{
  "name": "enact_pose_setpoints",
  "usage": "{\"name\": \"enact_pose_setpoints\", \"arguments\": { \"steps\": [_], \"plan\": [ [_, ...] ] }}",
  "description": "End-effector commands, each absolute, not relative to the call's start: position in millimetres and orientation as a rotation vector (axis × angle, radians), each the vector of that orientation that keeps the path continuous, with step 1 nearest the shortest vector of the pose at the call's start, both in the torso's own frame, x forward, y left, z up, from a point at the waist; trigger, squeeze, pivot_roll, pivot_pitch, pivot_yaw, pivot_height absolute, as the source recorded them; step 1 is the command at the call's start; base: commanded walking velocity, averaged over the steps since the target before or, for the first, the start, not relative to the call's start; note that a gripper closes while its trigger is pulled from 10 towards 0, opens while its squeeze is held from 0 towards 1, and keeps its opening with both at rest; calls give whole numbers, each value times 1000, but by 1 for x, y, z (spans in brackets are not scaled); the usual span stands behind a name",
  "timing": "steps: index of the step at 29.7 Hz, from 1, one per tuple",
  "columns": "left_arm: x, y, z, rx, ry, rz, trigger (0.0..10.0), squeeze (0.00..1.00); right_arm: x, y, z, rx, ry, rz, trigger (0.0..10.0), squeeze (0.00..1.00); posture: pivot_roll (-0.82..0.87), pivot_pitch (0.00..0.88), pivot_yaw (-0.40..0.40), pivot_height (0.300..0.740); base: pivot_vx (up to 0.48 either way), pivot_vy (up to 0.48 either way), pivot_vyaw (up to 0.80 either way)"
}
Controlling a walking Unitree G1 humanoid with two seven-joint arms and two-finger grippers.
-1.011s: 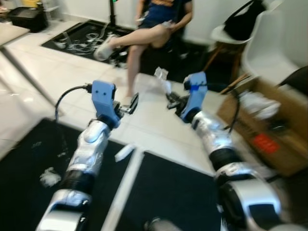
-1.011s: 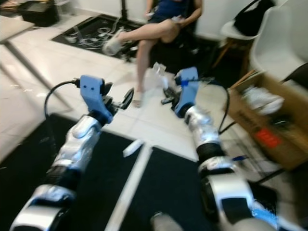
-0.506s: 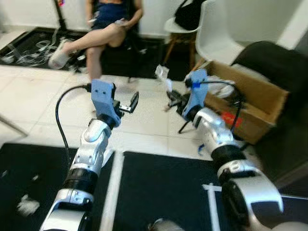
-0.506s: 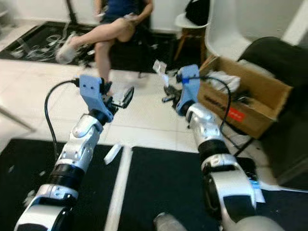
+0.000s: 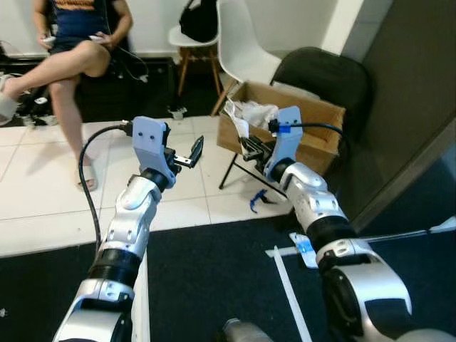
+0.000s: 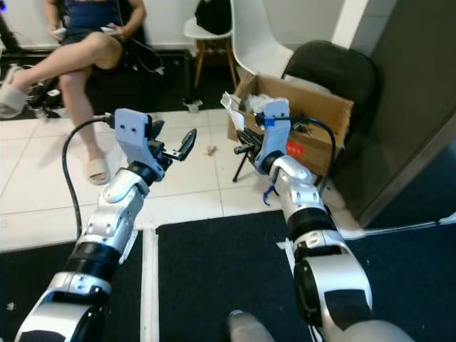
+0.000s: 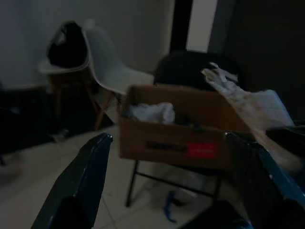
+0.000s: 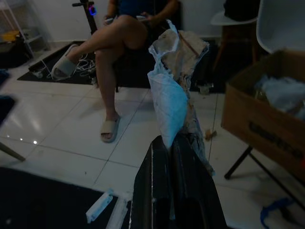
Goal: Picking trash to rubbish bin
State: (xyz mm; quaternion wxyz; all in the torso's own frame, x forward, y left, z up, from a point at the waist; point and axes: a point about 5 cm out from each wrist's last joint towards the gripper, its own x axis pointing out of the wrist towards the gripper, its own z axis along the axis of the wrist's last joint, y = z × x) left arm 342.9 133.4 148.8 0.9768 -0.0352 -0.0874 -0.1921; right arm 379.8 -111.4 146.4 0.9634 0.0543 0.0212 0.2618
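Cardboard box (image 5: 303, 121) sits on the black folding chair (image 5: 324, 75). Right gripper (image 5: 246, 144), just beside the box's left edge, is clamped on crumpled plastic trash (image 8: 174, 90). Left gripper (image 5: 192, 153) is held up, fingers spread wide, holding nothing.

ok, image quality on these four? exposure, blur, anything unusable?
Left and right eye views: well lit, sharp enough, mild wide-angle bending at the edges. Left wrist view: dark and soft; the cardboard box reads, the left gripper fingers are dim outlines. Right wrist view: underexposed but usable; the crumpled wrapper in the right gripper is clear, background slightly soft.
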Motion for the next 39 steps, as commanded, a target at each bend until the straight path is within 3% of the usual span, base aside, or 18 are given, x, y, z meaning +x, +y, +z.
{"name": "enact_pose_setpoints", "arguments": {
  "steps": [1,27,39],
  "plan": [
    [342,130,150,-61,-182,-405,10000,0,381,-114,147,94,44,528,10000,0,-38,0,-11,740,0,0,-769],
    [343,131,151,-72,-187,-404,10000,0,381,-113,148,101,42,529,10000,0,-36,0,-11,740,0,0,-767],
    [343,132,151,-81,-191,-397,10000,0,380,-112,151,101,21,547,10000,0,-34,0,-10,740,330,0,-33]
  ]
}}
